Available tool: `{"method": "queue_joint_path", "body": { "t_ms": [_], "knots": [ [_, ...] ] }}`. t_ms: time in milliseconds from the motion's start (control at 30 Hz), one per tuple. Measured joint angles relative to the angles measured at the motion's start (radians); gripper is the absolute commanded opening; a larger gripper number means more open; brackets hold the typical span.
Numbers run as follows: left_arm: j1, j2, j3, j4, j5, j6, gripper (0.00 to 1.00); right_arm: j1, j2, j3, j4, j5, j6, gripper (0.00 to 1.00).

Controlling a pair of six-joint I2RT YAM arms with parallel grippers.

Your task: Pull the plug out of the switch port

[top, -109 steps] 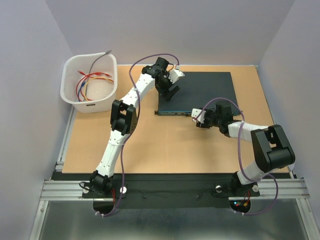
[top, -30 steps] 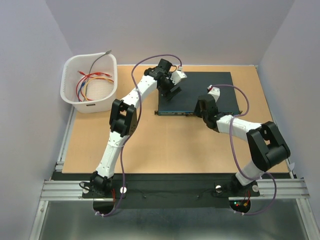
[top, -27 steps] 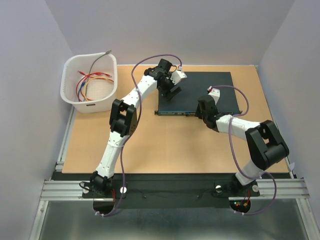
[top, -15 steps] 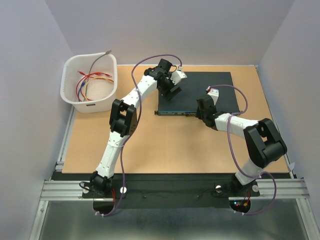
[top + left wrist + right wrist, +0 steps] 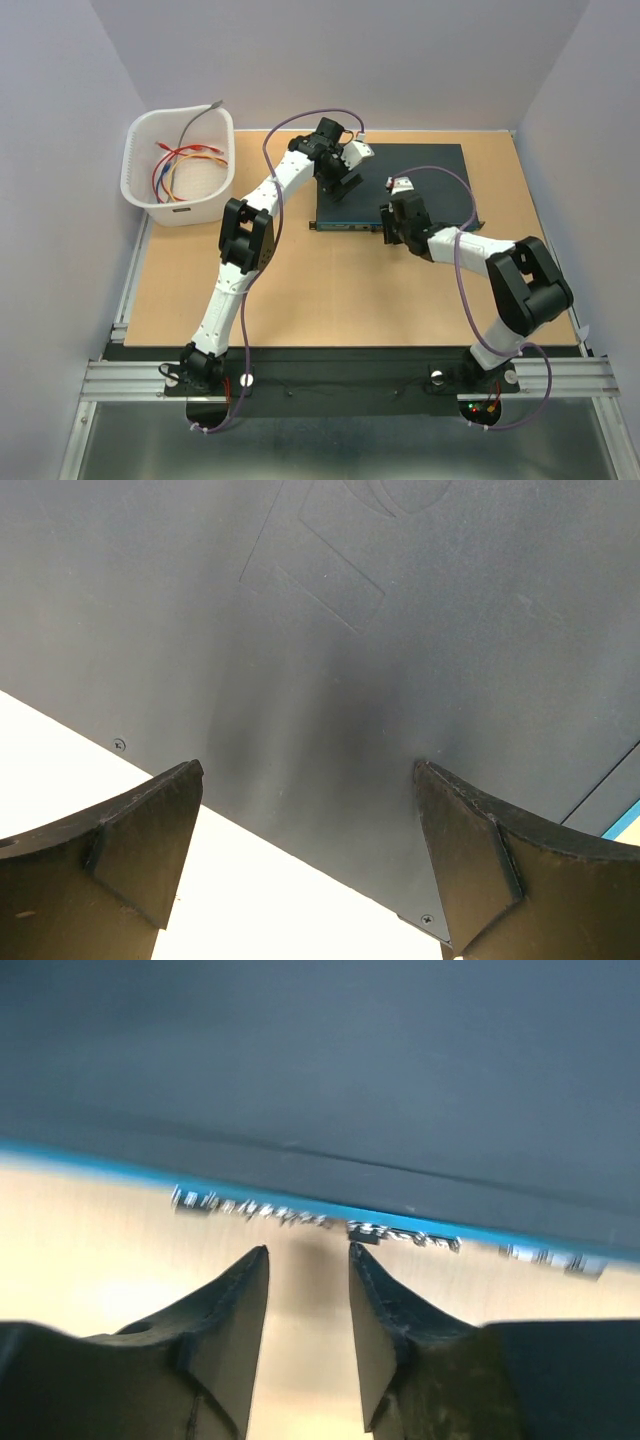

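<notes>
The switch [image 5: 405,180] is a flat dark box at the back of the table, and its teal socket face [image 5: 300,1210] runs along its front edge. A small dark plug [image 5: 365,1232] sits in one socket. My right gripper [image 5: 307,1252] is open and empty just in front of that face, with its right fingertip [image 5: 353,1252] right below the plug. In the top view the right gripper [image 5: 388,230] hides the plug. My left gripper [image 5: 345,178] is wide open over the switch's top near its left end, and also shows in the left wrist view [image 5: 305,770].
A white basket [image 5: 140,180] with coloured cables stands at the back left. The tan table [image 5: 300,290] extends in front of the switch. Purple arm cables loop above the switch.
My right gripper has turned, but stayed at the switch's front face. The left arm has not moved.
</notes>
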Motion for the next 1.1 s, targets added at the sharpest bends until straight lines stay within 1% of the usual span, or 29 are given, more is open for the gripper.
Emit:
{"method": "queue_joint_path", "body": {
  "t_ms": [100,133,200,333,433,533,667,867,1100],
  "knots": [
    [0.0,0.0,0.0,0.0,0.0,0.0,0.99,0.0,-0.027,-0.026,0.007,-0.084,-0.221,0.47],
    [0.0,0.0,0.0,0.0,0.0,0.001,0.99,0.0,-0.06,-0.06,0.018,-0.121,-0.322,0.5],
    [0.0,0.0,0.0,0.0,0.0,0.003,0.99,0.0,-0.134,-0.136,0.019,-0.19,-0.523,0.51],
    [0.002,0.001,0.003,-0.003,0.0,0.004,0.99,-0.008,-0.217,-0.22,0.01,-0.278,-0.797,0.52],
    [0.004,0.002,0.006,-0.005,0.001,0.005,0.99,-0.048,-0.225,-0.228,0.007,-0.354,-0.951,0.52],
    [0.009,0.007,0.014,-0.011,0.005,0.006,0.99,-0.094,-0.204,-0.222,0.014,-0.414,-1.063,0.52],
    [0.015,0.019,0.033,-0.024,0.024,0.007,0.99,-0.127,-0.15,-0.206,0.031,-0.485,-1.169,0.52],
    [0.03,0.037,0.061,-0.042,0.065,0.006,0.99,-0.19,-0.148,-0.209,0.117,-0.636,-1.205,0.51],
    [0.041,0.048,0.077,-0.051,0.098,0.003,0.99,-0.23,-0.119,-0.207,0.159,-0.716,-1.233,0.5]
  ]
}}
